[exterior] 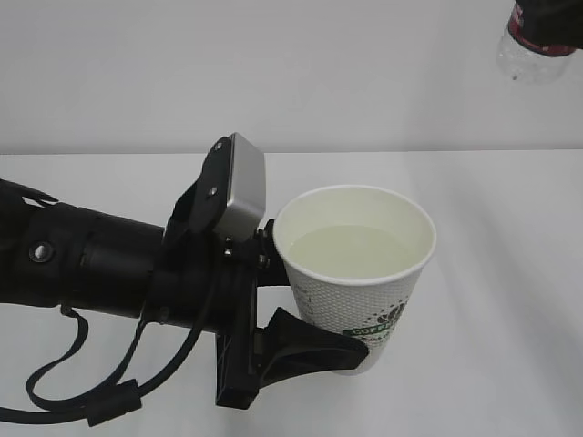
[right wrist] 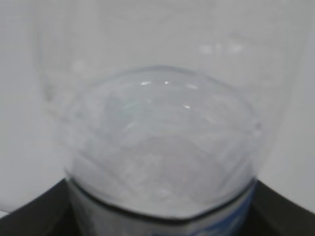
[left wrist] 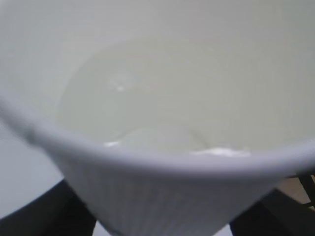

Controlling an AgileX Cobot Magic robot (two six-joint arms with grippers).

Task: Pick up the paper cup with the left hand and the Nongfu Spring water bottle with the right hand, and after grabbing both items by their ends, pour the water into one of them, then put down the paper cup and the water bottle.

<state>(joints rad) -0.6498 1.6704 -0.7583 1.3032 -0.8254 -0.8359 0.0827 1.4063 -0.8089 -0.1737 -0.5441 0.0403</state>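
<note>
The white paper cup [exterior: 355, 282] with its green logo hangs above the table, and my left gripper [exterior: 332, 319] is shut on its lower wall. Clear water [exterior: 351, 250] fills much of the cup. In the left wrist view the cup [left wrist: 162, 191] fills the frame, with a black finger [left wrist: 44, 216] on each side. Only a clear end and a bit of red label of the Nongfu Spring water bottle [exterior: 533, 56] show at the top right corner, high above the cup. In the right wrist view my right gripper [right wrist: 157, 219] is shut on the bottle [right wrist: 157, 123], with some water [right wrist: 157, 157] inside.
The white table [exterior: 510, 273] runs under both arms, with a plain white wall behind it. The left arm's loose black cables [exterior: 82, 391] hang down at the lower left, close to the table.
</note>
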